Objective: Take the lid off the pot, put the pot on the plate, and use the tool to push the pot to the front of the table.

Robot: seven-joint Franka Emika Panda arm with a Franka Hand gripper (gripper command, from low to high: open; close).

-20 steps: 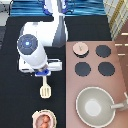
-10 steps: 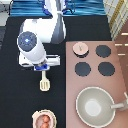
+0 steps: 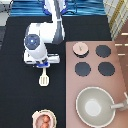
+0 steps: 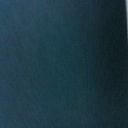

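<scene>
Black tabletop (image 3: pixel 15 85) fills the exterior view, with a pinkish-brown stove top (image 3: pixel 92 80) along its right side. Franka's gripper (image 3: pixel 43 67) hangs over the table to the stove's left, and the cream-white spatula (image 3: pixel 44 78) stands directly below it toward the view's bottom, its handle running up into the gripper and its slotted head (image 3: pixel 44 81) lowest. The claw is clamped on the handle. Right of the gripper, the lid (image 3: pixel 80 48) rests on the stove top beside three black burners (image 3: pixel 82 68). Well below the gripper, at the view's bottom edge, the uncovered pot (image 3: pixel 44 120) with reddish-orange contents sits on the plate (image 3: pixel 35 115). Farther right, a large grey-beige pan (image 3: pixel 95 105) occupies the stove's lower part. From the wrist comes only dark blue blur.
</scene>
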